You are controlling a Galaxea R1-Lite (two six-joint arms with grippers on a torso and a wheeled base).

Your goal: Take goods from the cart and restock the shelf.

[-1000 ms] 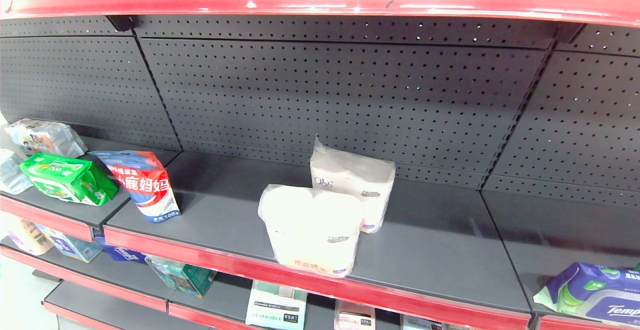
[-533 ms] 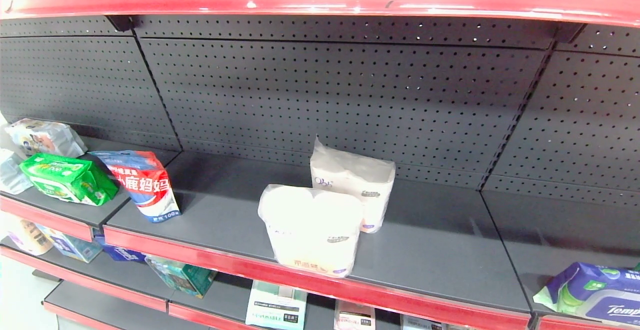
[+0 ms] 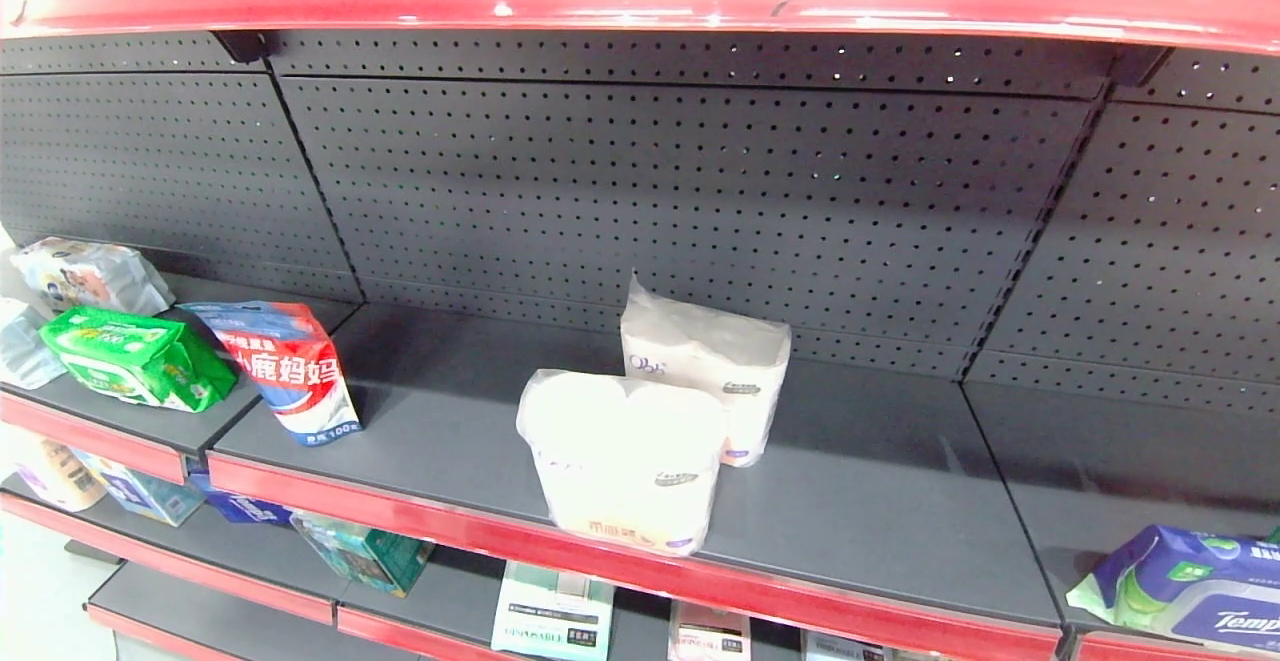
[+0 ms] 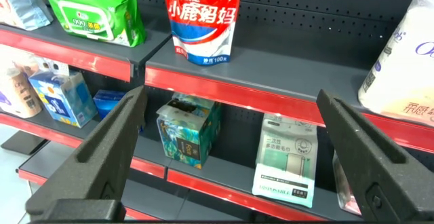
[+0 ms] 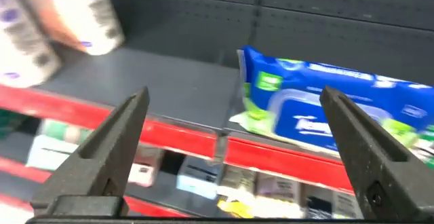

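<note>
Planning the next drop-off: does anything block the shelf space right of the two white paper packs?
Nothing visible does. The shelf is bare from the white paper packs to the blue wipes pack in the next bay. The right gripper is open.

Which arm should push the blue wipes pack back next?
Right, probably: the right claw is open and faces the blue wipes pack directly; the left claw faces the red-and-blue pouch farther left.

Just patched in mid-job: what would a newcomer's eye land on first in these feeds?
A white roll pack stands at the red front edge of the shelf, a second white pack behind it. A red-and-blue pouch stands to their left, a blue wipes pack at far right. The left gripper and right gripper are open, empty.
</note>
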